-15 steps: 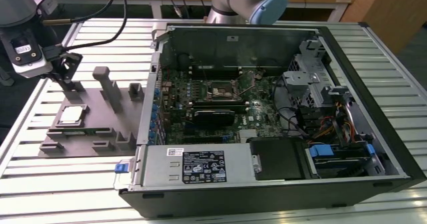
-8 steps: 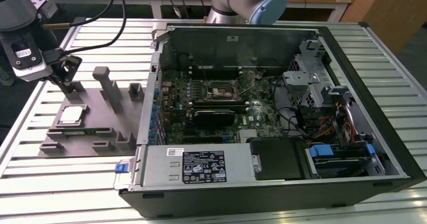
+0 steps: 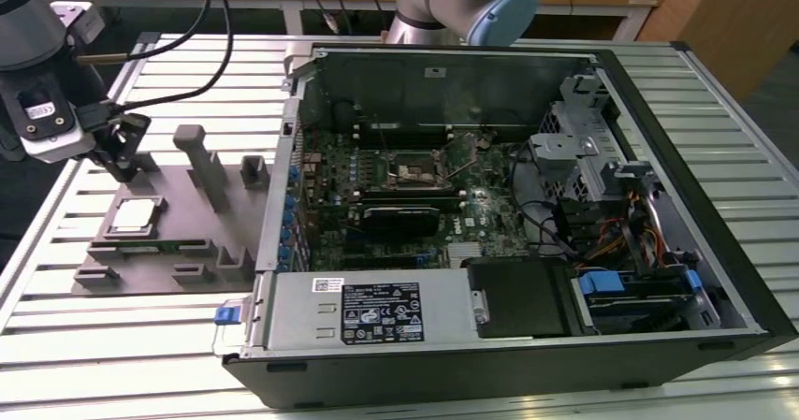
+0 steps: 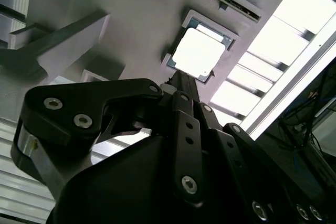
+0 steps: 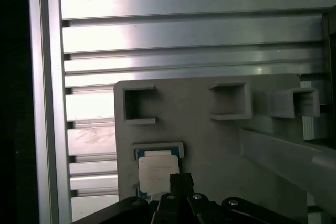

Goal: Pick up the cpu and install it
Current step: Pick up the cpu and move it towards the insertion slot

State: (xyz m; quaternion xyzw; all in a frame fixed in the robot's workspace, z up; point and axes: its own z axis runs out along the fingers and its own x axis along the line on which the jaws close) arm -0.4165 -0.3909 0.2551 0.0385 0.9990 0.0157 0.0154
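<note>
The cpu (image 3: 134, 216) is a pale silver square with a thin green rim. It lies flat in a shallow pocket of the grey fixture plate (image 3: 175, 252), at the exterior view's left. Both wrist views show the cpu (image 4: 199, 51) (image 5: 154, 170) just beyond the fingertips. My gripper (image 3: 123, 167) hangs a little above the plate, just behind the cpu. Its black fingers (image 4: 181, 109) meet at a narrow tip (image 5: 181, 178) with nothing between them. The empty socket (image 3: 418, 170) sits in the middle of the motherboard inside the open computer case (image 3: 699, 280).
Grey upright blocks (image 3: 200, 163) rise from the fixture plate between the cpu and the case wall. A black finned block (image 3: 399, 219) lies below the socket, and a power supply (image 3: 374, 310) sits at the case front. Black cables (image 3: 219, 27) trail off the arm over the slatted metal table (image 3: 75, 345).
</note>
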